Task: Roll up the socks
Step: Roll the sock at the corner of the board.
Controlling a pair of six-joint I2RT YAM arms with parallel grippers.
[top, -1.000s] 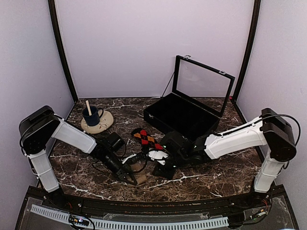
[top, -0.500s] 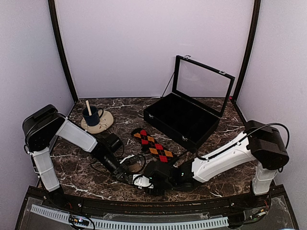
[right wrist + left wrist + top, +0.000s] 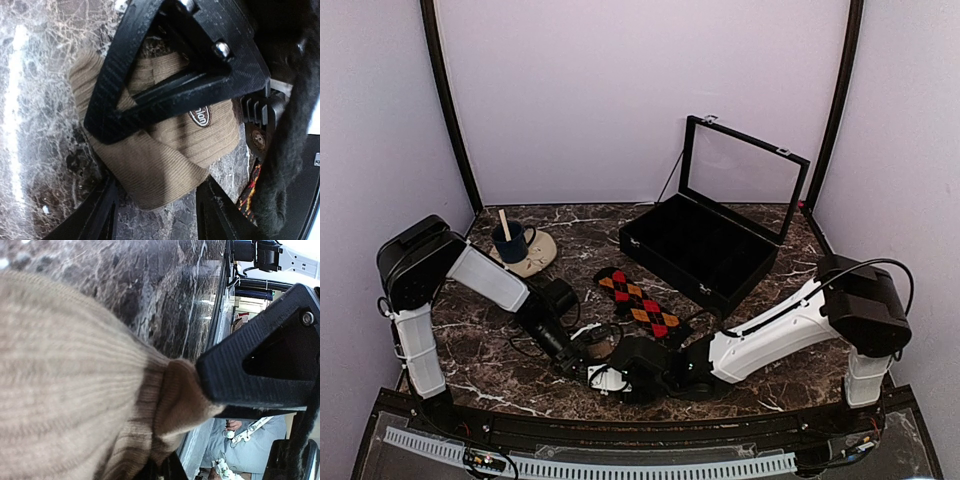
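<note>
The tan-brown ribbed sock (image 3: 165,150) lies partly rolled into a bundle on the marble table near its front edge. It fills the left wrist view (image 3: 65,390). My left gripper (image 3: 182,420) is shut on its darker cuff, and one of its black fingers (image 3: 165,75) lies across the bundle. My right gripper (image 3: 157,215) is open, with one finger on each side of the bundle's near end. From above, both grippers (image 3: 582,362) (image 3: 610,378) meet over the tan sock and hide it. The black argyle sock (image 3: 640,303) lies flat just behind them.
A black case (image 3: 705,245) with its glass lid raised stands at the back right. A blue mug (image 3: 512,242) holding a wooden stick sits on a round coaster at the back left. The right arm stretches across the front of the table (image 3: 770,370).
My right arm has swung from the middle of the table to the near left and come down over the tan sock, its jaws widening. The left gripper keeps its hold.
</note>
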